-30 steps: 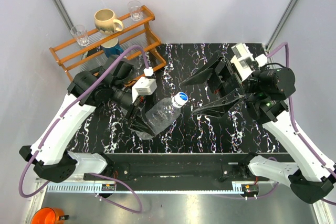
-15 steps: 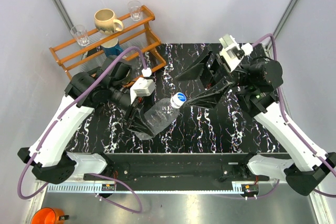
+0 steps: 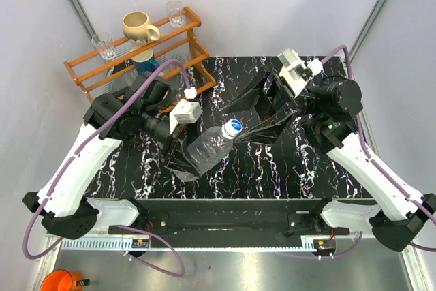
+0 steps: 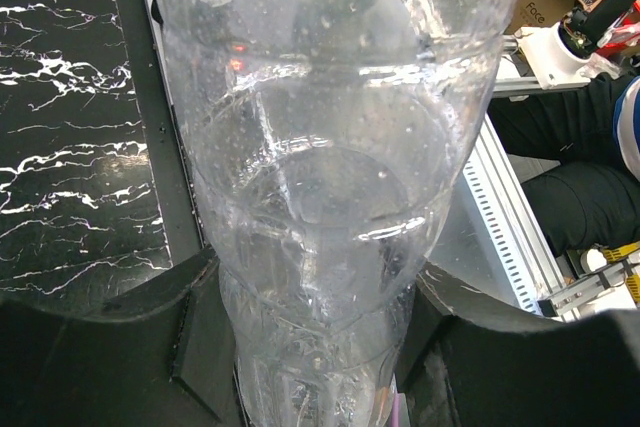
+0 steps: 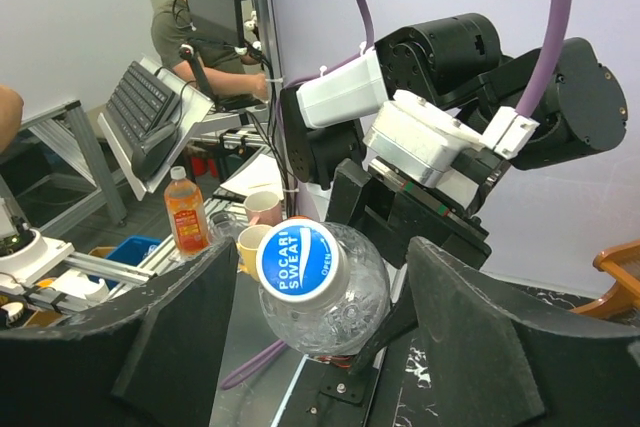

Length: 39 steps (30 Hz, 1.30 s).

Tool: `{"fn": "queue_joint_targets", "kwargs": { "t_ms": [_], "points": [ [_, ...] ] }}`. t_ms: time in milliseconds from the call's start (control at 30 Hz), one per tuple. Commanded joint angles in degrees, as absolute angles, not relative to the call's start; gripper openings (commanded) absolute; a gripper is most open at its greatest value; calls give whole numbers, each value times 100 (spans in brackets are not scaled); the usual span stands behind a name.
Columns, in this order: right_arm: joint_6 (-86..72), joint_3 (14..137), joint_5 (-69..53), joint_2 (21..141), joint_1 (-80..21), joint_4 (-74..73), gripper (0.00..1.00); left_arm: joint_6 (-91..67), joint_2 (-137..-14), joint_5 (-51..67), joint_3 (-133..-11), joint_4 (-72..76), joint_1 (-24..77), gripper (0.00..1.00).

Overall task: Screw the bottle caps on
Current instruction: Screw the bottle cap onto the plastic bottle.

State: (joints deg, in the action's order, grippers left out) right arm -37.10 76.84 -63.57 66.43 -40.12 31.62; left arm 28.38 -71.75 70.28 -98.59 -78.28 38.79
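The left end effector [image 4: 318, 347] is being held closed on the lower, ribbed part of a clear bottle [image 3: 208, 149]. In the left wrist view its two dark fingers [image 4: 190, 337] are being pressed against the plastic on either side, at the bottom of the frame. The bottle appears to be held off the black marbled worktop [image 3: 306, 161], tilted, with its base toward the lower left of the top view and its neck toward the centre. This pose is judged to be chosen so that the neck is being offered to the other arm while the body is being stopped from turning.

The right end effector [image 3: 229, 123] is being held wide open, with nothing gripped. It is being set astride the cap [image 5: 297, 257], which is being seen in the middle of the right wrist view, between the two dark fingers [image 5: 180, 337] and apart from both. The cap, white-rimmed with a blue printed top, is sitting on the bottle's neck; how far it is threaded cannot be told. The open straddle is judged to be a set-up for pinching the cap and twisting it tight.

Only this one bottle and cap are being handled. At the upper left of the top view, well apart, a mug [image 3: 138, 27] and two glasses [image 3: 103, 44] are being held on a wooden rack [image 3: 199, 32].
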Motion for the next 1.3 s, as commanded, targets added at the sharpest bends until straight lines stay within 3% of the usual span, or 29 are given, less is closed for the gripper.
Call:
{"fn": "queue_joint_targets", "kwargs": {
  "t_ms": [0,333,1067,1267],
  "points": [
    [-3577,7893,-6249,6609,-4122,3182,72,2760,-7093,7049,-9967,-7567,3841,15],
    [-3533,7735,-6056,6557,-4140,3208,50,2663,-7066,7022,-9914,-7506,3815,14],
    [-3226,6891,-4738,6364,-4306,2496,22,1925,-7022,5309,-10274,-6689,3762,12],
    [-3260,6636,-3790,6389,-4500,2487,18,1574,-6654,4748,-9897,-5452,3762,11]
  ]
}}
